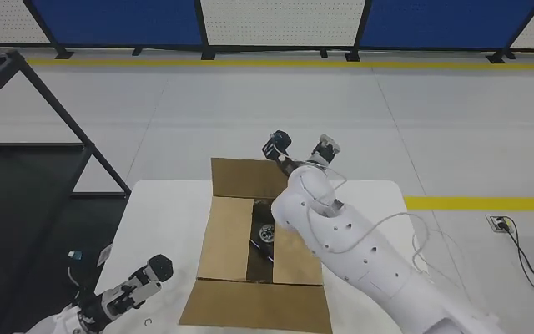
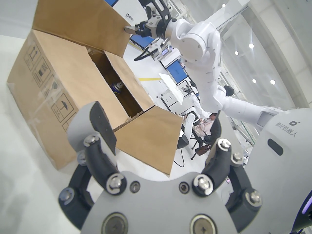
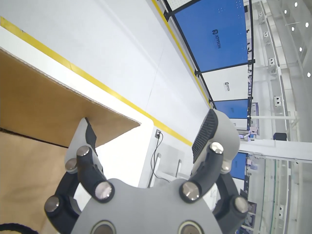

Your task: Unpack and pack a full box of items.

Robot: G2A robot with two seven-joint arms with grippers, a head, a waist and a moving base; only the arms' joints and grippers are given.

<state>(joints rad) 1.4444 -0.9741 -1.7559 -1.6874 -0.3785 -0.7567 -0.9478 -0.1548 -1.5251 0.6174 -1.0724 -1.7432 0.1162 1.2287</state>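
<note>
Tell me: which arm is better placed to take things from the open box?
The right, probably. The right gripper, open, is at the far flap of the box, its arm over the opening; the left gripper, also open, sits apart beside it.

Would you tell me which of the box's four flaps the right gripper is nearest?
The far flap, on the side away from the robot: the open right gripper has a finger at its corner; the other three lie clear of it.

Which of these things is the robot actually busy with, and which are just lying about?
Part of the job: cardboard box, items inside it, left gripper, right gripper beside a flap.
Just lying about: black rack, floor socket, blue wall panels.
</note>
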